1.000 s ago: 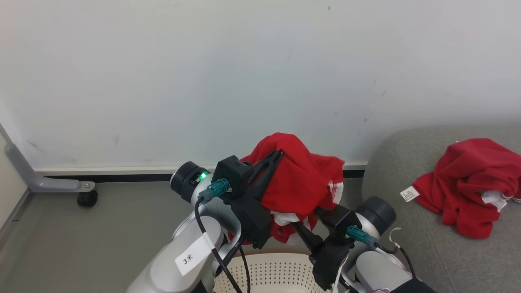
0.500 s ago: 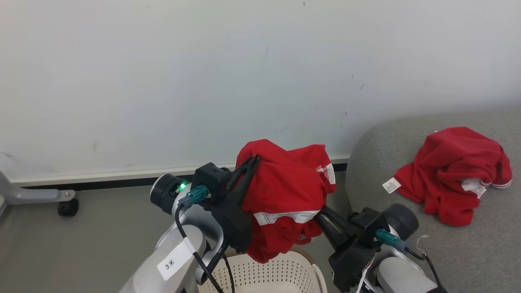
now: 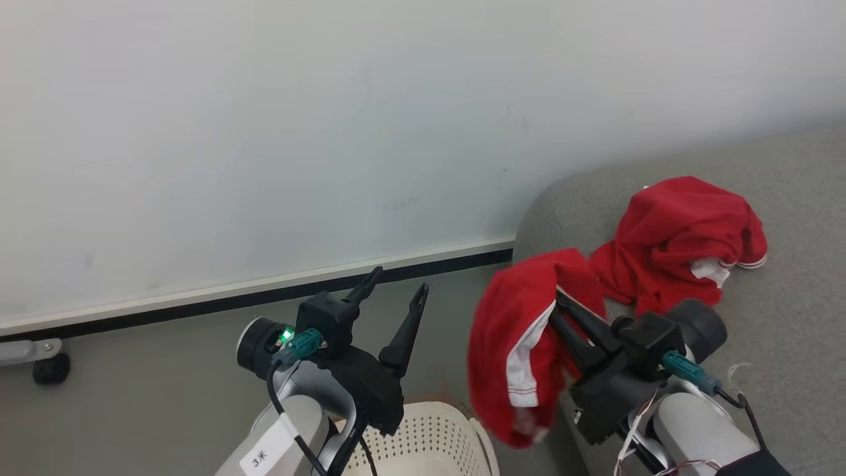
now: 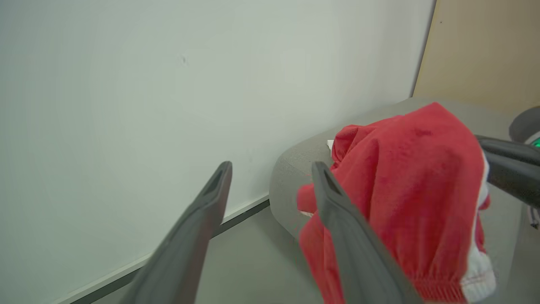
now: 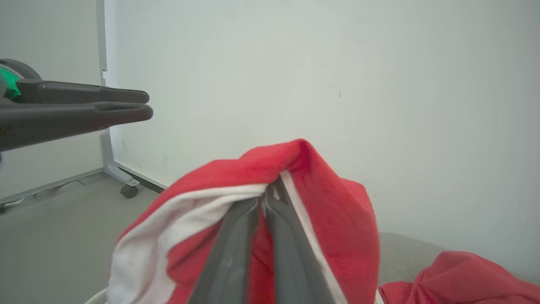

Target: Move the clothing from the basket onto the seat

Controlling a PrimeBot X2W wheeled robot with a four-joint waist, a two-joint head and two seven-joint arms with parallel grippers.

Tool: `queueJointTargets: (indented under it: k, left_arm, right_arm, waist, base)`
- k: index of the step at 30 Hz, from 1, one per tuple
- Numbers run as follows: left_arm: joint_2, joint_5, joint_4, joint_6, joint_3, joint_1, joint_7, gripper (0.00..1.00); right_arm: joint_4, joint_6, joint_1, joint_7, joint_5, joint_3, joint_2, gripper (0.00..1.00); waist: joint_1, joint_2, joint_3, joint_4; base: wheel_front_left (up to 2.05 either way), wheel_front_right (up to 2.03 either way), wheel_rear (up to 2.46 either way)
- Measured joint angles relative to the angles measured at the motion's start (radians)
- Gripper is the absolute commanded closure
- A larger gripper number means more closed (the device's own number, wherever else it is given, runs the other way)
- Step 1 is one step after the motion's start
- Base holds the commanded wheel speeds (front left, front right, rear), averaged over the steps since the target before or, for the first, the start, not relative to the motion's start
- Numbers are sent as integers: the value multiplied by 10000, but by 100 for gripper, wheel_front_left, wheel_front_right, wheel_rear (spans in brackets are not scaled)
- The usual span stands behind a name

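A red clothing piece with a white side panel (image 3: 522, 344) hangs in the air from my right gripper (image 3: 562, 301), which is shut on its top fold (image 5: 291, 169). It dangles between the basket and the seat edge. My left gripper (image 3: 396, 291) stands open and empty above the cream basket (image 3: 456, 430), to the left of the hanging piece (image 4: 413, 202). Another red clothing piece (image 3: 681, 231) lies crumpled on the grey seat (image 3: 793, 317). What is inside the basket is hidden.
A white wall with a dark baseboard (image 3: 198, 307) runs behind. Grey floor (image 3: 132, 396) lies left of the basket. A grey wheeled stand foot (image 3: 39, 363) sits at the far left and also shows as the frame foot (image 5: 122, 185) in the right wrist view.
My left gripper has opened and let go of the red piece. The right gripper has shut on it and now carries it alone, toward the seat. The head camera has turned right.
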Motion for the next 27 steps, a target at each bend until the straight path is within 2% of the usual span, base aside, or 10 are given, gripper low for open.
queueJointTargets:
  k: [5, 16, 22, 27]
  left_arm:
    - [8, -48, -105, 2, -35, 376, -130, 0]
    - [-25, 50, -560, 123, -500, 1314, -508, 0]
    - [-56, 148, -683, 217, -663, 1516, -571, 0]
    - [-61, 240, -963, 418, -656, 1523, -617, 0]
  right_arm:
    - [-357, -23, -30, 0, -117, -159, -318, 100]
    - [-1093, -412, 441, 0, -405, -545, -1273, 100]
    - [-1440, -516, 465, 0, -405, -681, -1444, 100]
    - [-1547, -437, 298, 2, -391, -711, -1469, 100]
  waist:
    - [0, 0, 38, -507]
    - [0, 0, 84, -1824]
    - [0, 0, 132, -2594]
    - [0, 0, 241, -3226]
  base:
    - [0, 0, 0]
    - [0, 0, 0]
    - [0, 0, 0]
    - [0, 0, 0]
